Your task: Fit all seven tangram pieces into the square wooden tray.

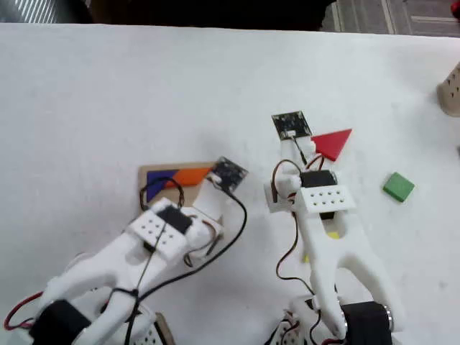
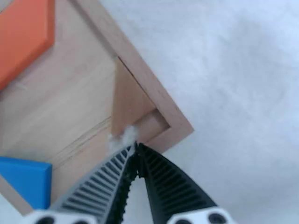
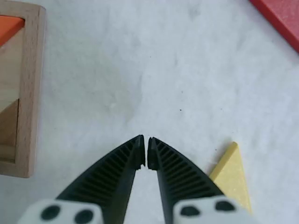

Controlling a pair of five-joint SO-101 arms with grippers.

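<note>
The left gripper (image 2: 137, 151) hangs over one corner of the wooden tray (image 2: 154, 95). Its fingers are pressed together with nothing between them. The right gripper (image 3: 145, 151) is over the bare tabletop (image 1: 108, 93), and its fingers are pinched closed and empty too.

Inside the tray lie an orange piece (image 2: 21, 32) and a blue piece (image 2: 23, 179), with lots of bare wood around them. A yellow triangle (image 3: 231, 175) sits just beside the right gripper. A red triangle (image 1: 334, 142) is near it, and a green square (image 1: 397, 186) is well apart from the tray.

The left tip is very close to the tray's rim. A push down or sideways could bump the tray and slide the pieces inside. Closed fingers cannot pick anything up, so the right gripper might only shove the yellow triangle away. A small white tuft sits at the left tip; it may be fluff, but it is hard to tell.

The two arms are near each other, so both going for the tray could knock together. The far side of the tabletop is wide open.
</note>
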